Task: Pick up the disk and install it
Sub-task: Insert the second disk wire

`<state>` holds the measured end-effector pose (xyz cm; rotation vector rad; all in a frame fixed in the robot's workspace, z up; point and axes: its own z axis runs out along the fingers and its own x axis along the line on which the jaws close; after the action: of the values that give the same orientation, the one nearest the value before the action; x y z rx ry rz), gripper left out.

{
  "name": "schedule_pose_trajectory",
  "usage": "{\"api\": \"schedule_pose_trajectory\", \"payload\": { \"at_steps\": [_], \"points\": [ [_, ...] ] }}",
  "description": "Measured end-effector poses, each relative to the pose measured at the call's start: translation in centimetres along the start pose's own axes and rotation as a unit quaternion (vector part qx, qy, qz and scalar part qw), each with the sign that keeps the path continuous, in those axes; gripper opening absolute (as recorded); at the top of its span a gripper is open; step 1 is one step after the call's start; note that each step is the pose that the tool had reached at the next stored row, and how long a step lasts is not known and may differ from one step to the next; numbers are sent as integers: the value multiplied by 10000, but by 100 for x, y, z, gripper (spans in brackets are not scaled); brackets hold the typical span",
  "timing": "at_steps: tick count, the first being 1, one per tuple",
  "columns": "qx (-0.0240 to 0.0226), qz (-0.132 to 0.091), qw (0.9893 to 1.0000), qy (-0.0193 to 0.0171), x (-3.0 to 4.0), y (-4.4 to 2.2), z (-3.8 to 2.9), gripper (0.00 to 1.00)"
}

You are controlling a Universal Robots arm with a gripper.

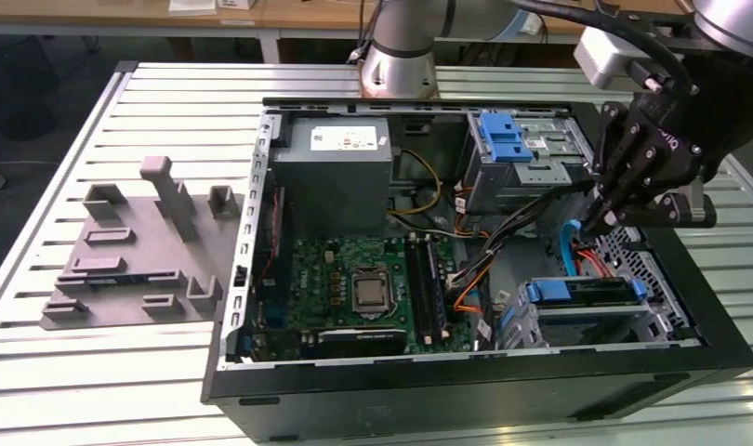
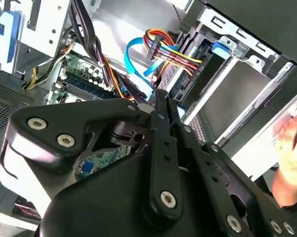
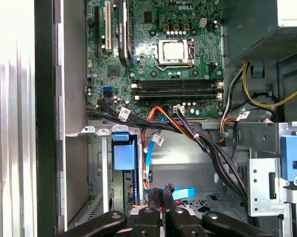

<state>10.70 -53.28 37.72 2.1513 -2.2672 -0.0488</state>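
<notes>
Exterior view: an open computer case (image 1: 476,376) lies on a ribbed metal desk (image 1: 165,102), with the black end effector (image 1: 603,216) hanging inside it at about 3 o'clock of the case, its fingers drawn together and holding a light-blue cable; the disk (image 1: 584,294), marked by its blue plastic rail, sits seated in the lower drive cage (image 1: 655,321) at roughly 5 o'clock of the case, just below the end effector and apart from it; the green motherboard (image 1: 351,288) fills the case's middle, the grey power supply (image 1: 339,172) lies at 11 o'clock, and a second drive cage (image 1: 525,153) with a blue latch stands at 1 o'clock; a grey moulded fixture (image 1: 135,251) rests on the desk at 9 o'clock of the case; in the second wrist view a person's hand (image 2: 292,153) rests at the case's outer edge; in the first wrist view a light-blue cable (image 3: 151,170) curves beside the disk's blue tab.
</notes>
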Motion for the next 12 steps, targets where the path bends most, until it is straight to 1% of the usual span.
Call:
{"api": "schedule_pose_trajectory", "payload": {
  "at_steps": [6,12],
  "points": [
    [0,0,10000,0,0,20,-45,17],
    [0,0,10000,1,-22,23,-63,17]
  ]
}}
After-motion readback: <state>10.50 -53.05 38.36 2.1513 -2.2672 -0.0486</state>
